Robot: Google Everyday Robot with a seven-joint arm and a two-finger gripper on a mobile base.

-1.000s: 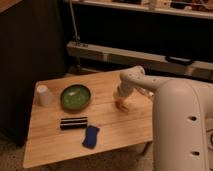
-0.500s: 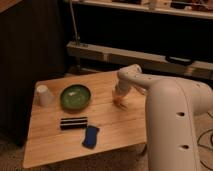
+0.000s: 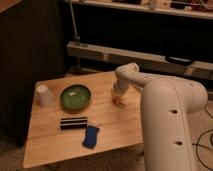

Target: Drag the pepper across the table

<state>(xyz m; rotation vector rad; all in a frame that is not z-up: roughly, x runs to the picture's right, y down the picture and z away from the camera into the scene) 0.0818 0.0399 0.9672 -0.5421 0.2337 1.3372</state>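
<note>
The table [image 3: 107, 122] is a low light wooden top with rounded corners. My white arm reaches in from the right, and my gripper [image 3: 118, 98] points down at the table's right middle part. Right under its tip shows a small orange bit, the pepper [image 3: 120, 102], lying on the wood. The gripper covers most of the pepper, and I cannot tell whether it is held or only touched.
A green bowl [image 3: 75, 97] sits left of the gripper, with a white cup [image 3: 44, 95] at the far left. A black oblong thing [image 3: 74, 122] and a blue sponge-like block [image 3: 90, 136] lie nearer the front. A dark panel stands to the left and shelving behind.
The gripper has shifted slightly left over the table with the orange bit beneath it. The arm's large white body has swung further into view on the right.
</note>
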